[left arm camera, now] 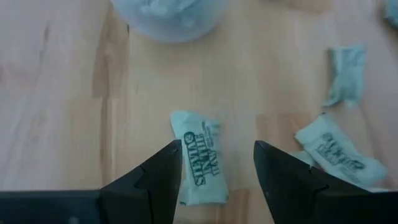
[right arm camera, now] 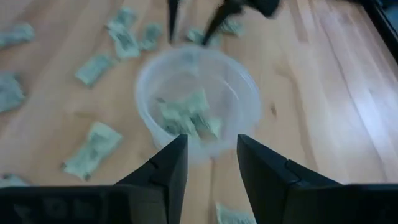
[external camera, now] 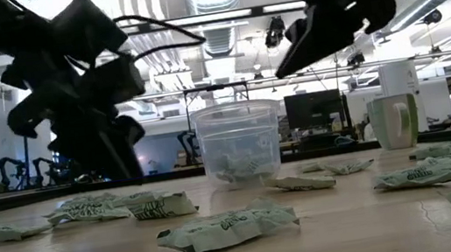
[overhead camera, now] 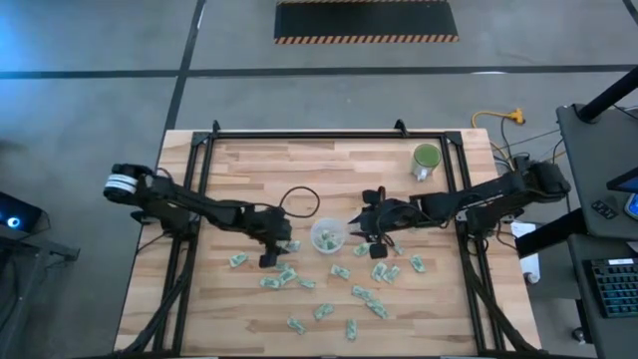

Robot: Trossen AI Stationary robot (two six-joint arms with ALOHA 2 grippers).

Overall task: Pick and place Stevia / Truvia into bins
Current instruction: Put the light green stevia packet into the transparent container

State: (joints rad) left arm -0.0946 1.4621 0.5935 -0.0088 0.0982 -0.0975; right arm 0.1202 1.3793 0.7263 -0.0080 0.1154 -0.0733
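**Two arms crowding one cup: watch for a knock or a missed pinch**

Nearest to you in the low view, loose packets (external camera: 227, 228) are lying scattered across the wooden table (overhead camera: 249, 309), most of them from 4 to 8 o'clock of the cup (overhead camera: 328, 236) in the high view. You are looking at plump packets on flat wood, so any grasp risks sliding a packet instead of lifting it.

Your left gripper (left arm camera: 217, 165) is hovering low at about 9 o'clock of the cup, its jaws standing apart and empty, straddling one printed packet (left arm camera: 200, 163). That packet is sitting off-centre, nearer one finger (left arm camera: 160, 180) than the other. If you are closing from here, the near finger is likely pushing the packet sideways or pinching only a corner, and it could drop on the way.

Your right gripper (right arm camera: 211, 163) is hanging just above the cup at about 3 o'clock of it, jaws closing with nothing between them; several packets (right arm camera: 186, 115) are already lying inside. The cup looks light and is standing free, so a finger brushing its rim on the way out could tip it or shove it toward the left arm.

Farther back, the green mug (overhead camera: 426, 160) is standing well apart at 1 o'clock and is posing little risk.
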